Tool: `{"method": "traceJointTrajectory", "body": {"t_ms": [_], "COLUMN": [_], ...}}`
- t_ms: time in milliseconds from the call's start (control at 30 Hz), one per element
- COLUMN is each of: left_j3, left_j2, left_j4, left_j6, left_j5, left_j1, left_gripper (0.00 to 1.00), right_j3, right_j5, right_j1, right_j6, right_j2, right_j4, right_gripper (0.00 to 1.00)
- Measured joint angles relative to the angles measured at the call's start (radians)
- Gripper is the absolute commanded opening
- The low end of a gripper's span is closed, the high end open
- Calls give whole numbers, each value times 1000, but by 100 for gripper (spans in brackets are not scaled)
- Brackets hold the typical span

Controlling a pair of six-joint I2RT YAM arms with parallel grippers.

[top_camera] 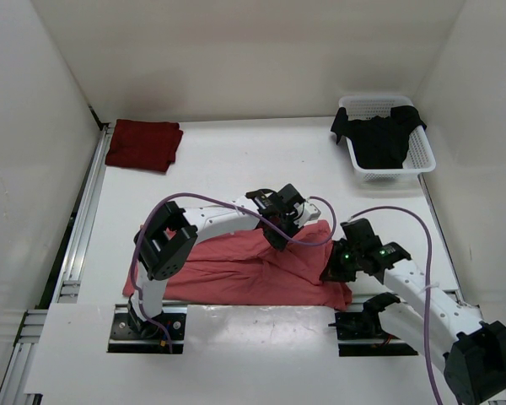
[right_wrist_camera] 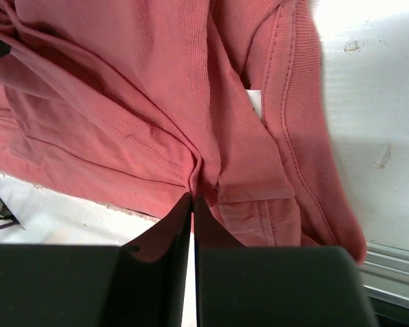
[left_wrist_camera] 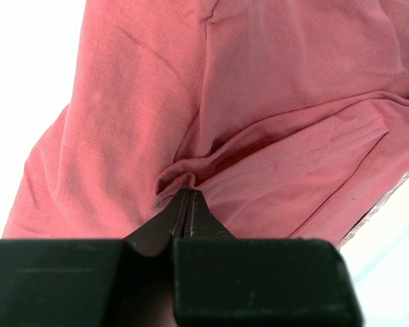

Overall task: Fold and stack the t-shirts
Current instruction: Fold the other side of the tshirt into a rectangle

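Your left gripper (left_wrist_camera: 189,196) and right gripper (right_wrist_camera: 193,198) are each clamped on a pinch of the soft salmon-pink cloth t-shirt (top_camera: 228,274) bunched at their fingertips, likely so you can lift that edge over for a fold.

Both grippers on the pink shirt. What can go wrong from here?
1. The left gripper and right gripper each pinch only a small pucker of the pink shirt, so a pull may slip it free.
2. The purple cable loops over the shirt beside the left gripper and may snag or drag cloth.
3. The shirt's near corner lies close to the right arm base and may catch there.
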Motion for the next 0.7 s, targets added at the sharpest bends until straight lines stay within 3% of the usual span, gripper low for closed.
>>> {"method": "traceJointTrajectory", "body": {"t_ms": [233,400,700], "left_j3": [-23,-40,-26], "left_j2": [-39,-78,-77], "left_j4": [0,1,0], "left_j6": [0,0,0], "left_j5": [-8,-6,-69], "left_j1": [3,8,44], "left_gripper": [10,10,10], "right_j3": [137,287,343], "right_j5": [60,81,120], "right_j1": [-3,-8,-142], "right_j6": [-14,-74,-179], "right_j2": [-7,148,375], "right_j4": [-32,24,77], "right_gripper": [4,3,3]}}
